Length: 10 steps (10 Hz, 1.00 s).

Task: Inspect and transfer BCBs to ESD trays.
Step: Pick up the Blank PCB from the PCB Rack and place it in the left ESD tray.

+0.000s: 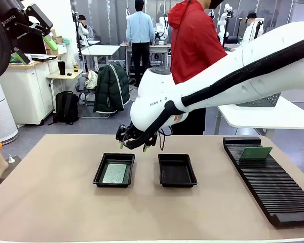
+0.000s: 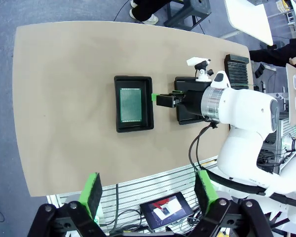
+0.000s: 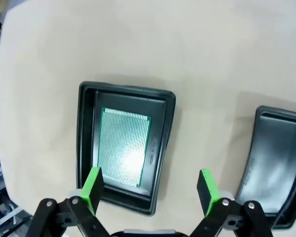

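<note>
Progress looks to be about halfway. At far left, the left pincer (image 2: 149, 197) hangs high over the desk (image 1: 50, 197), its fingers apart and nothing between them. Next, one BCB (image 1: 114, 173) lies flat on the floor of the left ESD tray (image 1: 98, 174), so this transfer seems done. The right pincer (image 1: 133, 146) hovers well above the table near the right side of that tray, with fingers spread, holding nothing and not touching the board. The right ESD tray (image 1: 193, 174) beside it has no board in it. At far right, a second BCB (image 1: 256, 152) stands in the slotted rack (image 1: 273, 192). I judge that it is left to be inspected and moved to the free tray.
</note>
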Motion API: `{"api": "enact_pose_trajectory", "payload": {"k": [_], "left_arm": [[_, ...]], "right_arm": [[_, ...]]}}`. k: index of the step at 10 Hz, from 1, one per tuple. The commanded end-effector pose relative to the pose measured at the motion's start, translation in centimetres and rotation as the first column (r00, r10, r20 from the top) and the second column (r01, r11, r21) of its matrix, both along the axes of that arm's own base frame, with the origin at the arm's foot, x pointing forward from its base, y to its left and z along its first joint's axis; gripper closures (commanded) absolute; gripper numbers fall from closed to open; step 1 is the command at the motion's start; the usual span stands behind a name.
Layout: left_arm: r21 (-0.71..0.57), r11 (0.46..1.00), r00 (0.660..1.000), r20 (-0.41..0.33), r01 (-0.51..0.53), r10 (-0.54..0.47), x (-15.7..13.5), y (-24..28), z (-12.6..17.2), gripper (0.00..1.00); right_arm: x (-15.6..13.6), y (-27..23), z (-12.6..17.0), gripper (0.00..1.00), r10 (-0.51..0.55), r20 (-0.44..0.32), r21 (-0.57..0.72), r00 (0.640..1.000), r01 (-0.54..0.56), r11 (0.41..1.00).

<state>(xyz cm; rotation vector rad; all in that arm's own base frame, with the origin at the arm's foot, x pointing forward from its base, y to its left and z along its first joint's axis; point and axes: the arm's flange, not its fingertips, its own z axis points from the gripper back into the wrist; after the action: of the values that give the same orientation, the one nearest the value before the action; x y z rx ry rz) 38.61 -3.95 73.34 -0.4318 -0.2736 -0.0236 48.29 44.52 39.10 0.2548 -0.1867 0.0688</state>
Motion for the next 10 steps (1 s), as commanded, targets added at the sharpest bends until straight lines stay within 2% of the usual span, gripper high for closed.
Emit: {"api": "enact_pose_trajectory", "payload": {"k": [1,4,5,10], "left_arm": [[-0.006,1.000,1.000,0.002,0.000,0.001,0.01,0.16,-0.16,0.00],[-0.006,1.000,1.000,0.002,0.000,0.001,0.01,0.16,-0.16,0.00],[-0.006,1.000,1.000,0.002,0.000,0.001,0.01,0.16,-0.16,0.00],[-0.006,1.000,1.000,0.002,0.000,0.001,0.01,0.16,-0.16,0.00]], "right_arm": [[-0.09,0.62,0.40,0.00,0.002,-0.038,-0.049,0.999,-0.004,0.999],[-0.02,0.60,0.05,0.00,-0.004,-0.076,-0.084,0.997,-0.003,0.996],[-0.44,0.32,0.47,0.00,0.015,-0.063,-0.049,0.998,-0.018,0.999],[-0.44,0.32,0.47,0.00,0.015,-0.063,-0.049,0.998,-0.018,0.999]]}}
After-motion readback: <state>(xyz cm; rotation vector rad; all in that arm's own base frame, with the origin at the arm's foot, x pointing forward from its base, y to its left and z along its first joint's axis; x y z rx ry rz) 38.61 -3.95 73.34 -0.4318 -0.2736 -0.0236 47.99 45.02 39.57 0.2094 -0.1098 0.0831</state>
